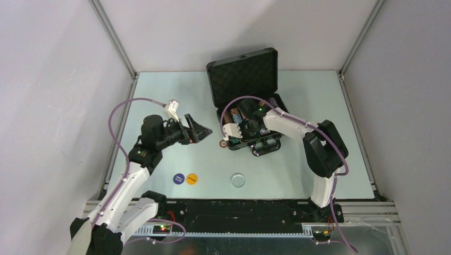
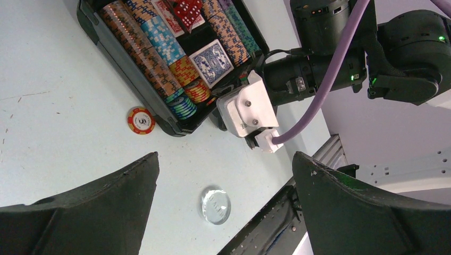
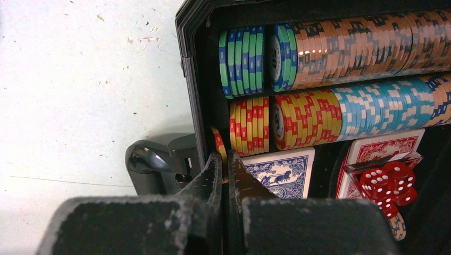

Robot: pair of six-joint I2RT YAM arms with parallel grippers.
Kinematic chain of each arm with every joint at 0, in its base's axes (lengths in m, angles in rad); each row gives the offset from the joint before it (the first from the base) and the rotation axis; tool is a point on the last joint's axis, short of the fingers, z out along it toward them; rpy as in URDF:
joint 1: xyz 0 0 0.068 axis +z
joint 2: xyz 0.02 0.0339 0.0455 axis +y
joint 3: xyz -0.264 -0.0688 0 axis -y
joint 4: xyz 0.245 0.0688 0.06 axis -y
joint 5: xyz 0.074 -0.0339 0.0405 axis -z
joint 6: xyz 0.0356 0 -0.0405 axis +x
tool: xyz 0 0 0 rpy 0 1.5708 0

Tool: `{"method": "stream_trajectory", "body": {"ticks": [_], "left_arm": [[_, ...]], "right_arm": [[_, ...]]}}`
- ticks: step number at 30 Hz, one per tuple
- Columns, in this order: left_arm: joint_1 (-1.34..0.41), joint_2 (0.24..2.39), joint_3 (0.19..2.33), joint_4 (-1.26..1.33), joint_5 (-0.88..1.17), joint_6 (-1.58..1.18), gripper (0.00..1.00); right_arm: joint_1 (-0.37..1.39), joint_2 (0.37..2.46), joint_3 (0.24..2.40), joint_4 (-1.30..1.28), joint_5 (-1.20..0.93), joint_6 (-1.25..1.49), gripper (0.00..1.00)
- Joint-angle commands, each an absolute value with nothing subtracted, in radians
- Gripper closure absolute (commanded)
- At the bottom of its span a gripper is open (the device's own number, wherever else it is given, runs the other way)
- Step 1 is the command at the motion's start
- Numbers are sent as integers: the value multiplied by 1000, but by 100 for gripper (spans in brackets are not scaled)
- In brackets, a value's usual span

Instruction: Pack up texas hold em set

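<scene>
The black case (image 1: pixel 242 74) stands open at the back middle of the table, lid up. Rows of striped chips (image 3: pixel 345 48), a blue card deck (image 3: pixel 279 170), a red deck (image 3: pixel 383 149) and red dice (image 3: pixel 388 183) lie inside. My right gripper (image 3: pixel 224 155) reaches into the case's near left corner, shut on a yellow-and-red chip (image 3: pixel 217 142) held on edge. My left gripper (image 2: pixel 226 155) hangs open and holds nothing, above the table left of the case. One red-and-white chip (image 2: pixel 141 120) lies loose on the table beside the case's rim (image 2: pixel 106 37).
A clear round button (image 1: pixel 237 180) lies near the front middle. A blue button (image 1: pixel 179 178) and a yellow button (image 1: pixel 192 178) sit side by side to its left. The case's handle (image 3: pixel 154 162) sticks out at its front. Metal frame rails border the table.
</scene>
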State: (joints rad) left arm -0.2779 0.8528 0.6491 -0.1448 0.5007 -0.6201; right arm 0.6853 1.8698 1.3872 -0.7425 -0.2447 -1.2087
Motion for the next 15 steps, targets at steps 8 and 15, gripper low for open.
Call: {"method": "stream_trajectory", "body": {"ticks": [8,15], "left_arm": [[-264,855,638,-131,516,-607,0],[-264,857,638,-131,519,-609,0]], "right_arm": [[697,1847,1393,-334,-263,-1259,100],[696,1846,1393,-308,-257,-1258,100]]}}
